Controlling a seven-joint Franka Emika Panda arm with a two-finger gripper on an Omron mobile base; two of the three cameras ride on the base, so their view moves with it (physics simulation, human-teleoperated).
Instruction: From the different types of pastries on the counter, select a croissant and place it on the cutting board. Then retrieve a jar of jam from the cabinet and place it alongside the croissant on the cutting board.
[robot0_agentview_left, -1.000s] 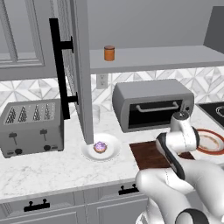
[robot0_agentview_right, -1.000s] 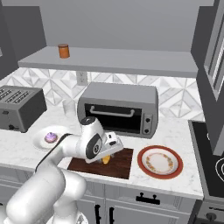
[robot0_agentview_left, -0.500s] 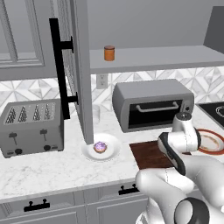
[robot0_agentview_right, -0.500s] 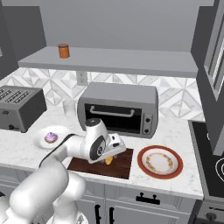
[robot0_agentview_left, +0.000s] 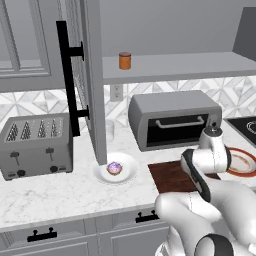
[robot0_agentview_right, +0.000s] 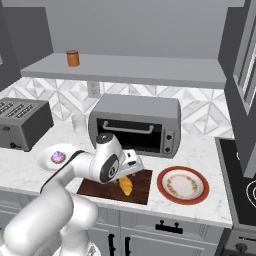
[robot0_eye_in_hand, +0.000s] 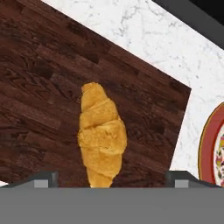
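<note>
On the board (robot0_agentview_right: 142, 182) lies the croissant (robot0_eye_in_hand: 102, 135), flat on dark wood, with the jaws (robot0_eye_in_hand: 109, 177) spread wide to either side and gripping nothing. Beside the board on the marble desk (robot0_agentview_right: 197, 150) sits a red-rimmed plate (robot0_agentview_right: 183, 185). High on the cabinet shelf (robot0_agentview_right: 130, 70) stands the jam jar (robot0_agentview_right: 73, 58). No writing is readable anywhere.
</note>
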